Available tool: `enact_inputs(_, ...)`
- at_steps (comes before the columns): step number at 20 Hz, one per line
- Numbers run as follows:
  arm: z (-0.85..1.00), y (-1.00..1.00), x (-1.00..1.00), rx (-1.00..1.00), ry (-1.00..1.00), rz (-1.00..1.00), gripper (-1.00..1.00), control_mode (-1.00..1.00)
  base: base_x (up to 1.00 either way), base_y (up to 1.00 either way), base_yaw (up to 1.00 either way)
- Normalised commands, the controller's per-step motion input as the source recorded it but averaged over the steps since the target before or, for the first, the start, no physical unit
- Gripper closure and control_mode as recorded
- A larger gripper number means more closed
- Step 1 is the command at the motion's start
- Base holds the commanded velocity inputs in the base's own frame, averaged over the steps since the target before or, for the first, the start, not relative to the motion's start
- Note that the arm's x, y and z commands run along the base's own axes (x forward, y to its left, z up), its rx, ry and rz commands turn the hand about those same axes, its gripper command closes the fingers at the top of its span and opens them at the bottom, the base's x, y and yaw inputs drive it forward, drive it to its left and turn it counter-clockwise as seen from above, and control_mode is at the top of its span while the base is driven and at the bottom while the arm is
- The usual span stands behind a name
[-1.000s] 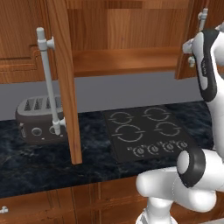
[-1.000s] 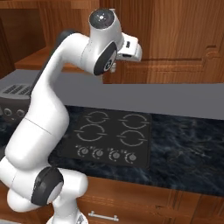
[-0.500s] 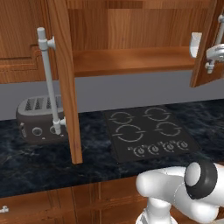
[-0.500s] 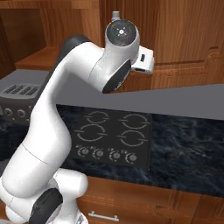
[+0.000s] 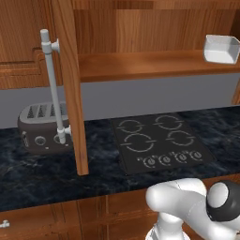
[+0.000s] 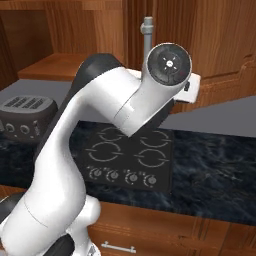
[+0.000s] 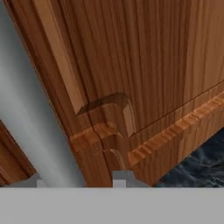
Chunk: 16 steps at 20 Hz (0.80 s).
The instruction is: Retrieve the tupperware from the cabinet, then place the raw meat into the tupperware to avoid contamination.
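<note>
The white tupperware [image 5: 220, 48] stands on the open cabinet's shelf [image 5: 140, 64] at its far right end. My arm is raised to the cabinet's right door [image 6: 220, 45], and the hand covers the lower part of that door's grey bar handle [image 6: 146, 30]. In the hand view my gripper [image 7: 81, 180] sits close against the door's panel [image 7: 153, 65]. Its fingertips stand apart, with the handle [image 7: 30, 109] running down between them near the left one. Wood shows between the bar and the right fingertip, so the gripper is open. The raw meat is out of view.
The cabinet's left door [image 5: 70, 84] stands open edge-on with its own bar handle [image 5: 51, 79]. A dark toaster [image 5: 42, 129] sits on the black counter at the left, beside a four-burner cooktop [image 5: 159, 143]. Drawers [image 6: 150, 235] run below the counter.
The right door has swung wider and almost left the left base view, uncovering the tupperware on the shelf. The arm has moved with it, to the right and toward the cameras.
</note>
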Motion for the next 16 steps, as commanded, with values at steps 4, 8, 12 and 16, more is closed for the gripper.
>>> enact_inputs(4, 0.23, -0.75, -1.00, 0.03, -0.05, 0.04, 1.00, -1.00, 0.00, 0.00, 0.00)
enact_inputs(8, 0.18, -0.60, -0.81, 0.02, -0.03, 0.03, 1.00, -1.00, 0.00, 0.00, 0.00)
enact_inputs(12, 0.03, -0.08, -0.22, 0.00, 0.00, 0.00, 1.00, -1.00, 0.00, 0.00, 0.00)
enact_inputs(16, -0.02, 0.14, 0.00, 0.00, 0.00, 0.00, -1.00, -1.00, 0.00, 0.00, 0.00)
